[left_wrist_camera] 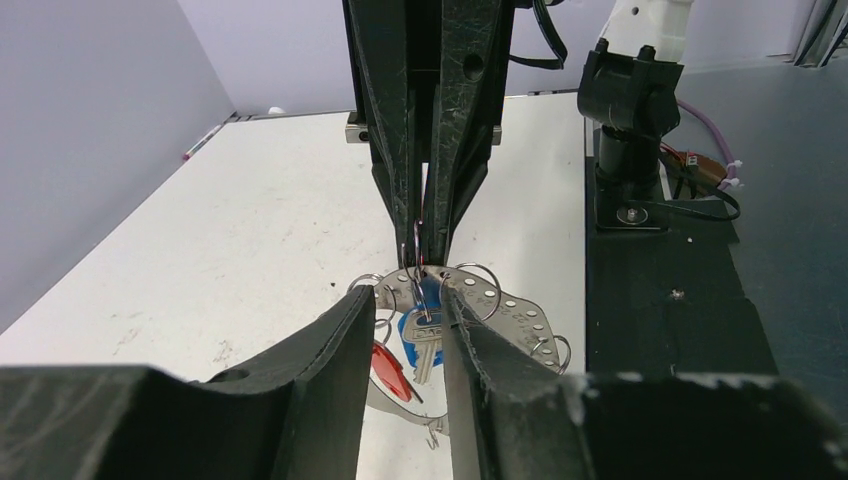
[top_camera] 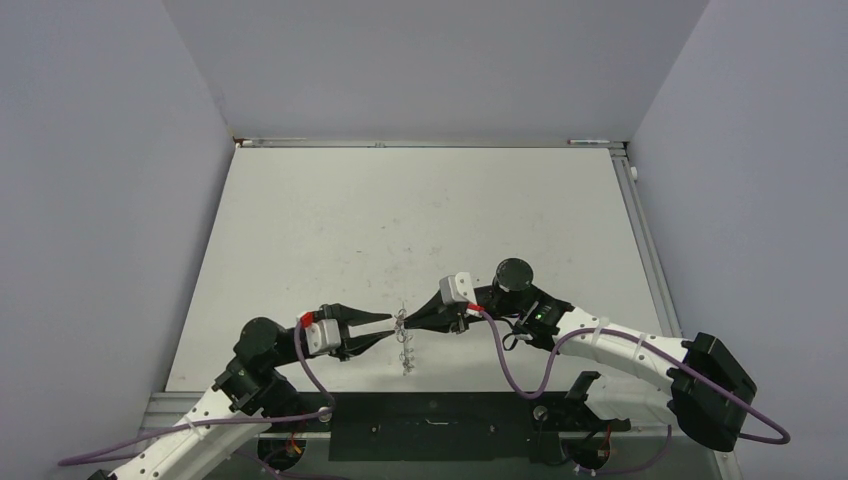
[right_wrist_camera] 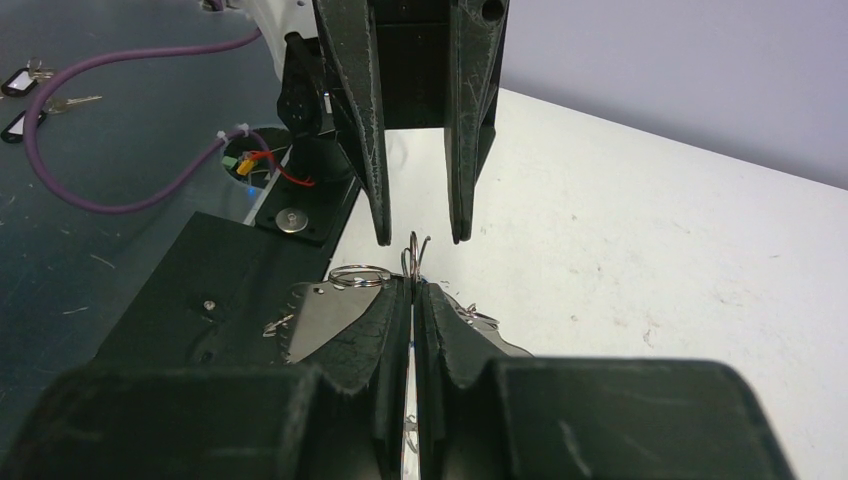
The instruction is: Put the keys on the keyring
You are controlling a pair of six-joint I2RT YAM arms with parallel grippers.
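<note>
The keyring [left_wrist_camera: 512, 306] is a flat silvery hoop with punched holes and small wire loops, hanging well above the white table [top_camera: 420, 220]. My right gripper [left_wrist_camera: 425, 252] reaches in level from the right and is shut on its top edge. The same pinch shows in the right wrist view, where my right gripper [right_wrist_camera: 412, 285] has the keyring [right_wrist_camera: 318, 316] spreading to both sides. The blue key [left_wrist_camera: 428, 336] and the red key [left_wrist_camera: 390, 369] hang from loops inside the hoop. My left gripper [left_wrist_camera: 408, 292] is open, its tips on either side of the blue key. From above, the left gripper [top_camera: 392, 327] and right gripper [top_camera: 408, 323] meet tip to tip over the keyring [top_camera: 406, 352].
The black base plate [top_camera: 430, 432] lies along the table's near edge, just in front of the hanging ring. A purple cable [top_camera: 515, 375] loops off the right arm. Spare tagged keys [right_wrist_camera: 20, 78] lie on the dark floor beyond the table. Grey walls close in the left, far and right sides.
</note>
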